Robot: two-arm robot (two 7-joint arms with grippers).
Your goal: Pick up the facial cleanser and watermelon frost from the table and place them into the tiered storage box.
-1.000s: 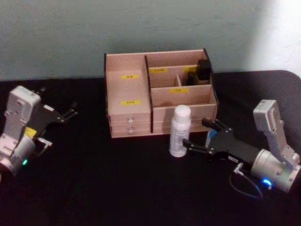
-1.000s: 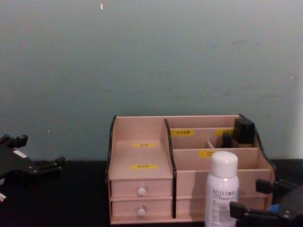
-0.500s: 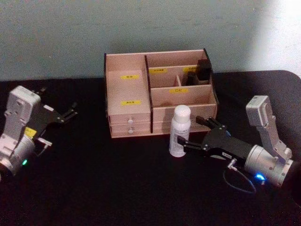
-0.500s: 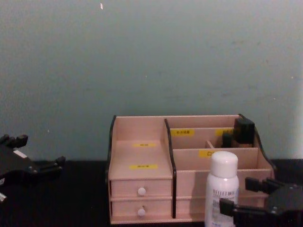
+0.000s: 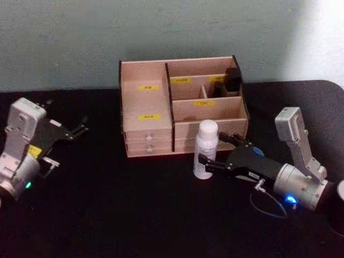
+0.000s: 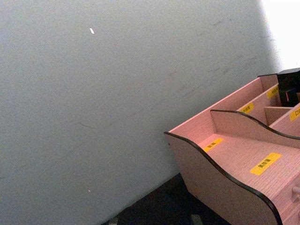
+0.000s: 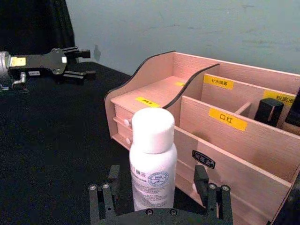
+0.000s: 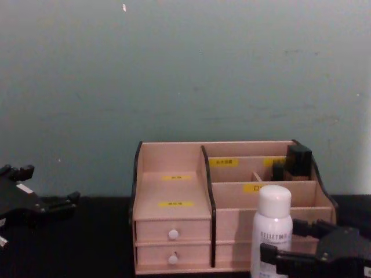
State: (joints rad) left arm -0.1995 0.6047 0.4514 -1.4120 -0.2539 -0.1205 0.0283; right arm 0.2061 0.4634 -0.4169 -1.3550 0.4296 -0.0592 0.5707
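Facial cleanser, a white cylindrical bottle with a rounded white cap [image 5: 205,153], stands upright on the black table [image 5: 134,204], just before the pale pinkish-wood tiered storage box [image 5: 148,102]. The right hand [image 5: 210,147] is spread wide, its fingers flanking the bottle; whether they touch it is unclear. A black blocky item [image 5: 232,79] sits in the box's rear right compartment. The left hand [image 5: 83,125] rests far left, fingers apart.

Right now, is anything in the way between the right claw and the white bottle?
No, nothing visible. The right gripper has its open fingers on either side of the white bottle, with only bare gaps between. The tiered storage box stands just behind the bottle.
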